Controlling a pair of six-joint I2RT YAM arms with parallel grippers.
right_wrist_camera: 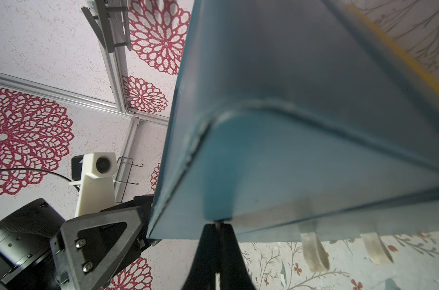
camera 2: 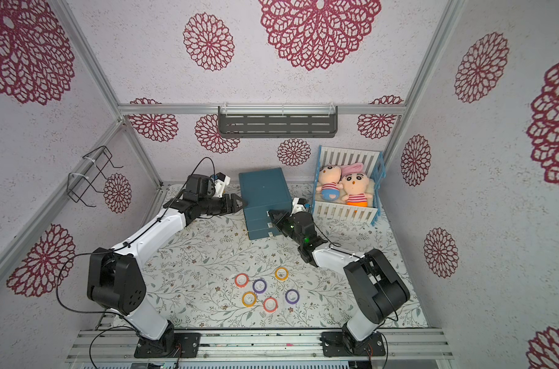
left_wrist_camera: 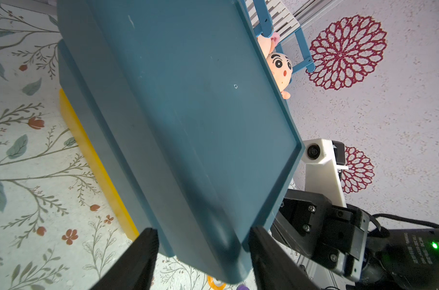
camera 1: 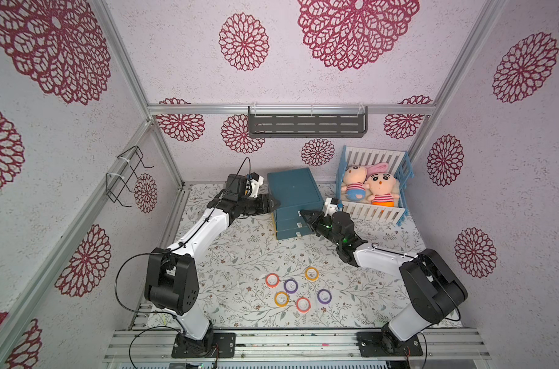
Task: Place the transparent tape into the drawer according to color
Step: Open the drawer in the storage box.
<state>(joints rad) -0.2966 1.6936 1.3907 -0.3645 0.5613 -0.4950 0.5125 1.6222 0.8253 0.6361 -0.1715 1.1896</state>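
Note:
Several small tape rings lie on the floral cloth near the front: red-orange [camera 1: 272,280], purple [camera 1: 290,286] and yellow-orange [camera 1: 312,273] among them, seen again as a cluster [camera 2: 259,285]. The teal drawer cabinet [camera 1: 295,188] [left_wrist_camera: 188,100] stands at the back with all three drawers pushed in. My left gripper [camera 1: 276,204] [left_wrist_camera: 203,231] straddles its upper left front corner, both fingers against it. My right gripper [camera 1: 301,213] [right_wrist_camera: 218,224] is shut on the top drawer's thin white pull tab. Two lower tabs [right_wrist_camera: 313,251] hang free.
A blue and white toy crib [camera 1: 399,179] with two plush dolls stands right of the cabinet, close behind my right wrist. A yellow strip [left_wrist_camera: 95,160] runs along the cabinet's base. A grey shelf [camera 1: 306,124] hangs on the back wall, a wire rack [camera 1: 127,175] on the left wall.

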